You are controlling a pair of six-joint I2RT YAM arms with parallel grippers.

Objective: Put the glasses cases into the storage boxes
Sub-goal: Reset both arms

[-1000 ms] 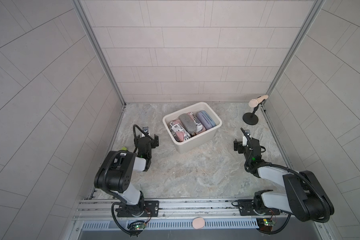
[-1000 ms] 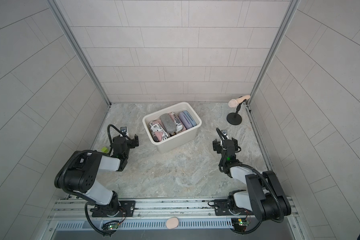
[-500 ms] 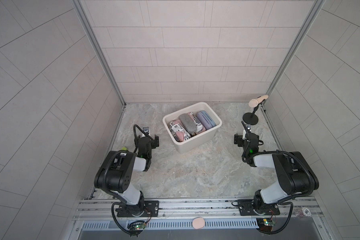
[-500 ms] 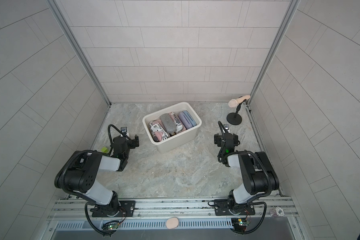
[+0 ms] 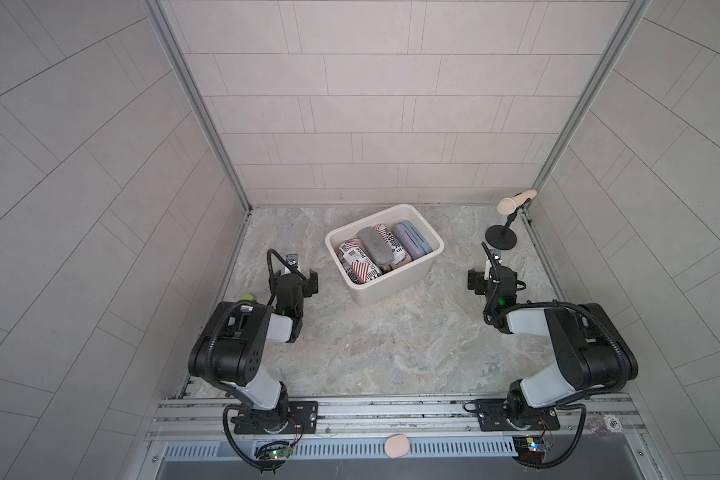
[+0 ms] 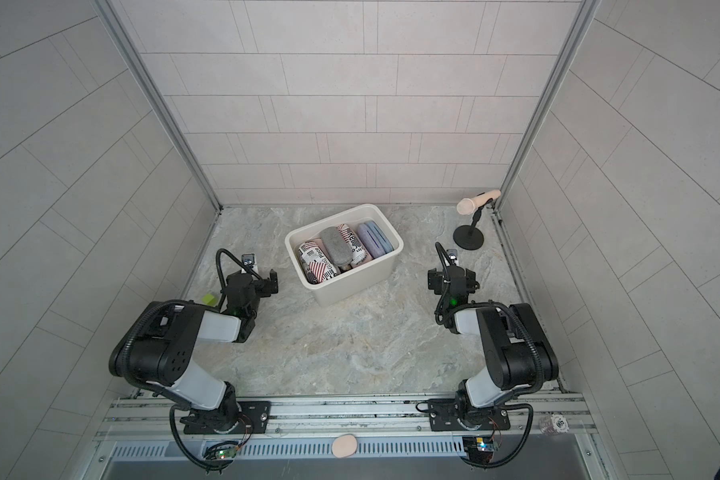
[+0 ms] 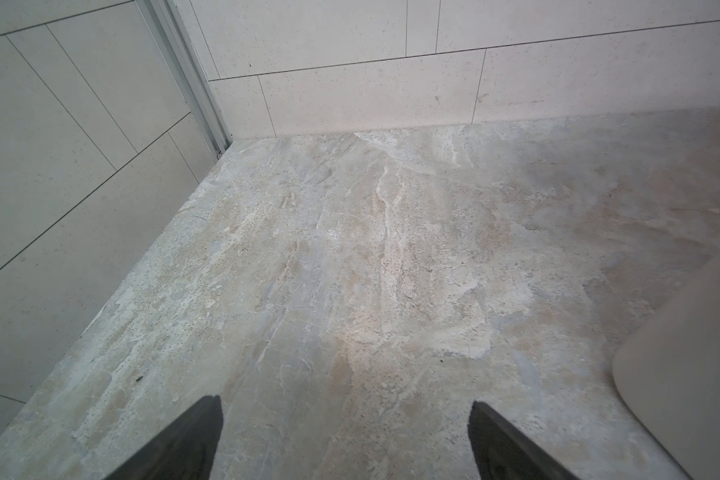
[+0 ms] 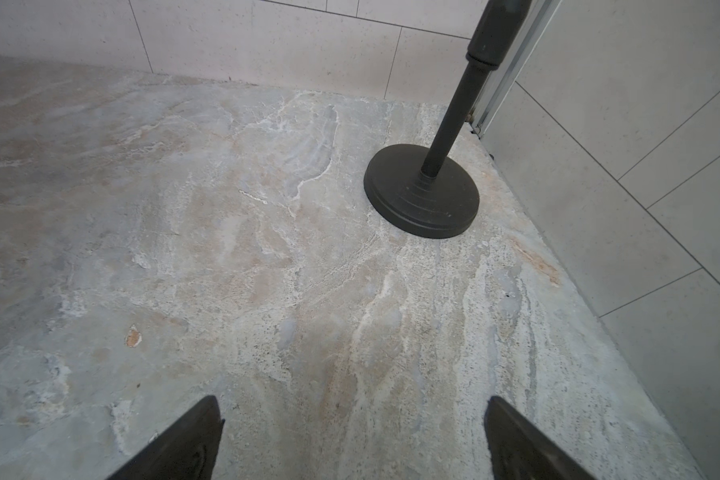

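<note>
In both top views the cream storage box [image 5: 385, 286] sits at a slant on the marbled tabletop [image 5: 371, 345], towards the back wall and between the two arms. The glasses cases [image 5: 374, 244] lie inside it, packed side by side. A newspaper-and-flag print case [image 5: 360, 266] is at the near end, a grey one lies on top, and a lilac-blue case [image 5: 410, 237] rests against the far wall. The left hand [image 5: 294, 277] is low over the tabletop, near the box's left side, spread wide and holding nothing. A small green cube [image 6: 209, 299] lies behind it by the side wall. The right hand [image 5: 493, 280] is well apart from the box on the other side, likewise spread wide and empty. It is near the black microphone stand [image 5: 501, 240] in the back right corner.

In the left wrist view the two dark fingers [image 7: 192, 440] stand far apart with only bare tabletop between them. A rounded corner of the storage box [image 7: 682, 374] shows beside one finger, not touching it.

In the right wrist view the fingers [image 8: 188, 440] are equally wide, again with nothing between them. The round base of the microphone stand [image 8: 422, 195] stands ahead, apart from both fingers and close to where the walls meet.
</note>
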